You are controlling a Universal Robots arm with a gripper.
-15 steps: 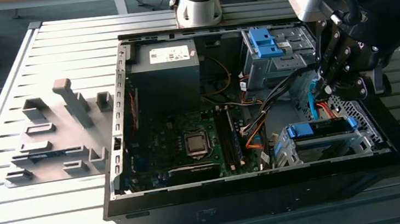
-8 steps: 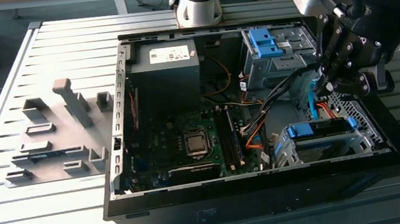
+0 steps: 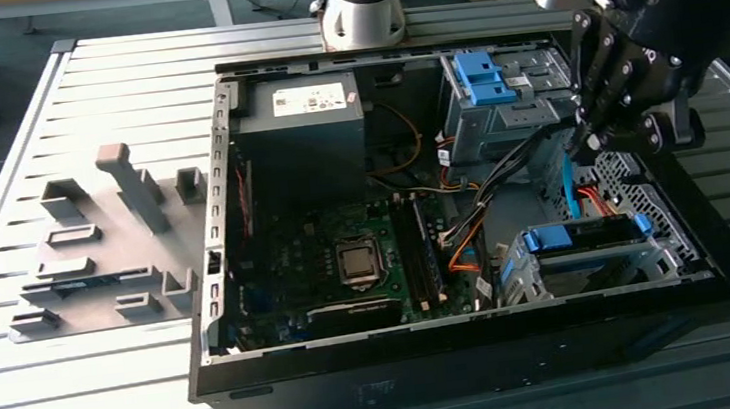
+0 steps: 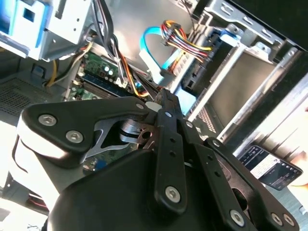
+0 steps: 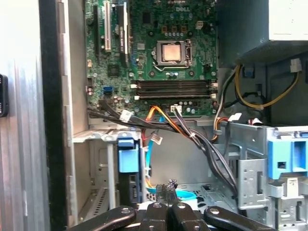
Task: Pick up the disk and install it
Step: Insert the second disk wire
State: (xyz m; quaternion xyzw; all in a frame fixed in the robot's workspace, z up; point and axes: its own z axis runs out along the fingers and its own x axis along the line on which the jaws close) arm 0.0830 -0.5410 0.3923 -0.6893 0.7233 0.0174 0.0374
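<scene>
Table: grey slatted metal bench (image 3: 115,389) carrying the open computer case (image 3: 487,353); a grey fixture block (image 3: 102,260) lies just beside the case, on the exterior view's left.
Exterior view, gripper: the gripper (image 3: 587,143) hangs inside the case near its wall on the exterior view's right, between the two drive cages.
Exterior view, disk: I take the disk (image 3: 583,235) to be the unit with the blue rail seated in the cage at the case's near corner, not in the gripper. A bare blue bracket (image 3: 480,78) sits in the far cage.
Second wrist view: fingertips (image 4: 161,96) are pressed together with nothing between them, poised above the cables (image 4: 183,41) on the case floor.
First wrist view: the gripper's tips (image 5: 167,186) are closed and empty; the motherboard (image 5: 163,53) lies beyond them.
Handling: I judge the disk rigid, fairly heavy for its size, smooth-sided and shock-sensitive. I would grip across the blue rails, not the label face.
Hidden: the cage covers most of the disk, so I cannot confirm its label or whether it is fully seated. Whether cables are plugged into it, I cannot tell.
</scene>
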